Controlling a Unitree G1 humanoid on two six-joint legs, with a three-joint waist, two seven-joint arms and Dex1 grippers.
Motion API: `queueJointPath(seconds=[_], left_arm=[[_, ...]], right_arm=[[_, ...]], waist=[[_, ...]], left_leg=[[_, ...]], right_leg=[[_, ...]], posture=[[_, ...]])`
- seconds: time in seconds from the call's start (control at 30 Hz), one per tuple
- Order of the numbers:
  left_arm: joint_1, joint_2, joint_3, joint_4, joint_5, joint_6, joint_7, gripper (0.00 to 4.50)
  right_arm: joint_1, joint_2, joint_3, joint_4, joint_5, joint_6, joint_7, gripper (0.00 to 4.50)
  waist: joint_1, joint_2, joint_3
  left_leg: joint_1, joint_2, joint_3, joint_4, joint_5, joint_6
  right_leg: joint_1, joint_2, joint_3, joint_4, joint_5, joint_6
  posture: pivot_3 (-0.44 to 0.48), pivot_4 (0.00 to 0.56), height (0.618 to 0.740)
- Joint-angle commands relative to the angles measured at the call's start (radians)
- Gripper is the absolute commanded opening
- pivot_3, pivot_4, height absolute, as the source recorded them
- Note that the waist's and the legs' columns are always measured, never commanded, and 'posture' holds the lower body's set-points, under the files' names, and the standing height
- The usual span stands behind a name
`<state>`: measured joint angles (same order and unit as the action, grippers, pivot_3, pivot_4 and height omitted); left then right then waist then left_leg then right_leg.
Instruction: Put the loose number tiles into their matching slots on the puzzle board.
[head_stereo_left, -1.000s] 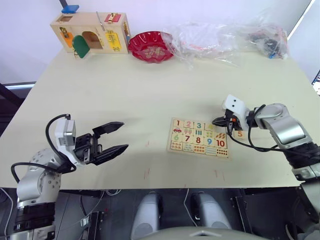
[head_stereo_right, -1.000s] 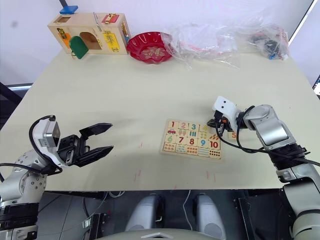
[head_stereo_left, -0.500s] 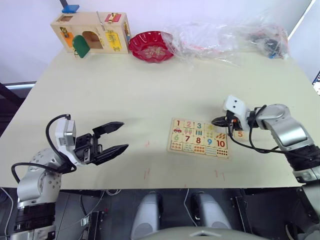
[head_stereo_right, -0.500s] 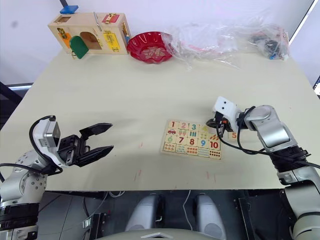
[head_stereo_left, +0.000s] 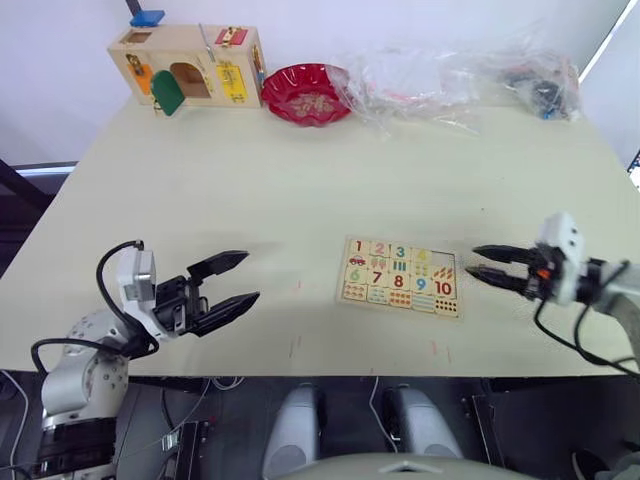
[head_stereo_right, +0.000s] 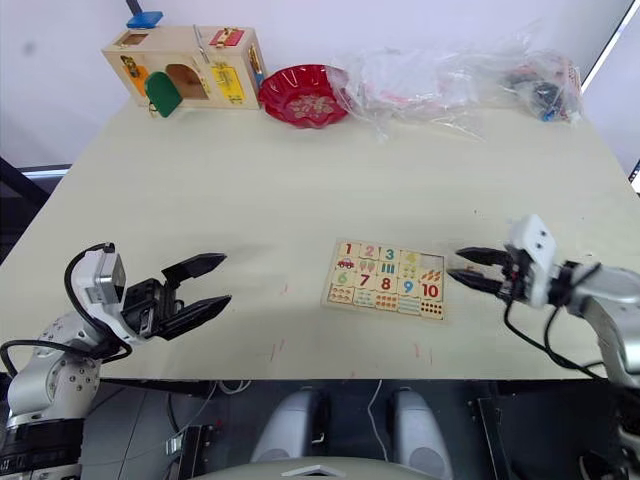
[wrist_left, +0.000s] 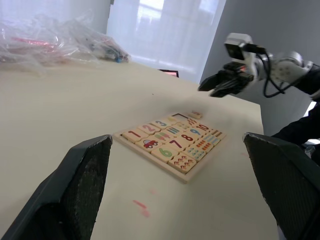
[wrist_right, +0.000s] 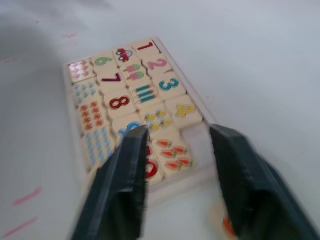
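Note:
The puzzle board (head_stereo_left: 400, 276) lies flat on the table, right of centre. Tiles 1, 2, 3 and a yellow 4 (wrist_right: 184, 109) fill its top row, and the end slot (wrist_right: 198, 132) beside the 4 is bare. A loose tile (wrist_left: 195, 115) lies on the table just past that end of the board; an orange-marked corner of it (wrist_right: 227, 226) shows in the right wrist view. My right gripper (head_stereo_left: 472, 260) hovers open just right of the board, nothing between its fingers. My left gripper (head_stereo_left: 250, 276) stands wide open and empty, well left of the board.
At the table's far edge stand a wooden latch box (head_stereo_left: 187, 65), a red bowl (head_stereo_left: 305, 92) and crumpled clear plastic bags (head_stereo_left: 450, 72). Faint red marks (head_stereo_left: 295, 346) dot the tabletop near the front.
My right gripper has opened and its arm has drawn back to the right, away from the board's top right corner. The left arm has held still; the camera shifted slightly.

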<state>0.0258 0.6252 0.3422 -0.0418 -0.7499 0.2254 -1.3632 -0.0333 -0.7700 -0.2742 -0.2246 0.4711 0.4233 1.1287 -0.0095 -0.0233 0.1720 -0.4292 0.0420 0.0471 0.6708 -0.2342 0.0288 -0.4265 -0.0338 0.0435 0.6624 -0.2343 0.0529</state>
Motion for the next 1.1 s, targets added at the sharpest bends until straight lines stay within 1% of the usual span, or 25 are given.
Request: queueJointPath(seconds=[0.03, 0.07, 0.1, 0.2, 0.43, 0.7, 1.1], left_arm=[[0.007, -0.002, 0.014, -0.02, -0.004, -0.021, 0.005, 4.5], [0.01, -0.002, 0.015, -0.019, -0.003, -0.022, 0.005, 4.5], [0.018, -0.003, 0.018, -0.015, 0.0, -0.024, 0.008, 4.5], [0.039, -0.002, 0.025, -0.006, 0.006, -0.032, 0.012, 4.5], [0.092, -0.006, 0.039, 0.021, 0.021, -0.065, 0.012, 4.5], [0.095, -0.004, 0.033, 0.067, 0.024, -0.099, -0.003, 4.5], [0.091, 0.001, 0.034, 0.108, 0.023, -0.126, -0.034, 4.5]], right_arm=[[0.054, -0.008, -0.096, -0.063, 0.039, -0.039, -0.012, 3.8], [0.074, -0.006, -0.11, -0.068, 0.044, -0.041, -0.02, 4.29], [0.131, -0.001, -0.149, -0.074, 0.042, -0.055, -0.022, 4.45], [0.257, 0.014, -0.24, -0.094, 0.054, -0.075, -0.031, 4.45], [0.372, 0.047, -0.32, -0.094, 0.053, -0.118, -0.08, 4.45], [0.401, 0.053, -0.329, -0.086, 0.059, -0.141, -0.103, 4.45], [0.399, 0.042, -0.319, -0.08, 0.06, -0.142, -0.11, 4.45]], waist=[[-0.006, 0.0, 0.0], [-0.008, 0.0, 0.0], [-0.01, 0.0, 0.0], [-0.003, 0.0, 0.0], [-0.003, 0.0, -0.001], [-0.003, 0.0, -0.001], [-0.003, 0.0, -0.001]], left_leg=[[0.001, 0.0, 0.001, 0.0, 0.0, 0.0], [0.002, 0.0, 0.001, 0.0, 0.0, 0.0], [0.003, 0.0, 0.001, 0.0, 0.0, 0.0], [0.014, 0.001, 0.001, -0.001, 0.0, 0.0], [0.015, 0.004, 0.0, -0.001, 0.0, 0.0], [0.014, 0.005, 0.0, -0.001, 0.0, 0.0], [0.014, 0.005, -0.001, -0.001, 0.0, 0.0]], right_leg=[[0.001, 0.0, 0.001, 0.0, 0.0, 0.0], [0.001, 0.0, 0.002, 0.0, 0.0, 0.0], [0.001, 0.0, 0.002, 0.0, 0.0, -0.001], [0.012, 0.001, 0.002, -0.002, -0.003, -0.003], [0.013, 0.0, 0.003, -0.002, -0.003, -0.003], [0.012, -0.001, 0.003, -0.002, -0.003, -0.003], [0.012, -0.001, 0.003, -0.002, -0.003, -0.003]], posture=[[0.0, 0.15, 0.74], [0.0, 0.15, 0.74], [0.0, 0.15, 0.74], [0.0, 0.15, 0.74], [0.0, 0.15, 0.74], [0.0, 0.15, 0.74], [0.0, 0.15, 0.74]])
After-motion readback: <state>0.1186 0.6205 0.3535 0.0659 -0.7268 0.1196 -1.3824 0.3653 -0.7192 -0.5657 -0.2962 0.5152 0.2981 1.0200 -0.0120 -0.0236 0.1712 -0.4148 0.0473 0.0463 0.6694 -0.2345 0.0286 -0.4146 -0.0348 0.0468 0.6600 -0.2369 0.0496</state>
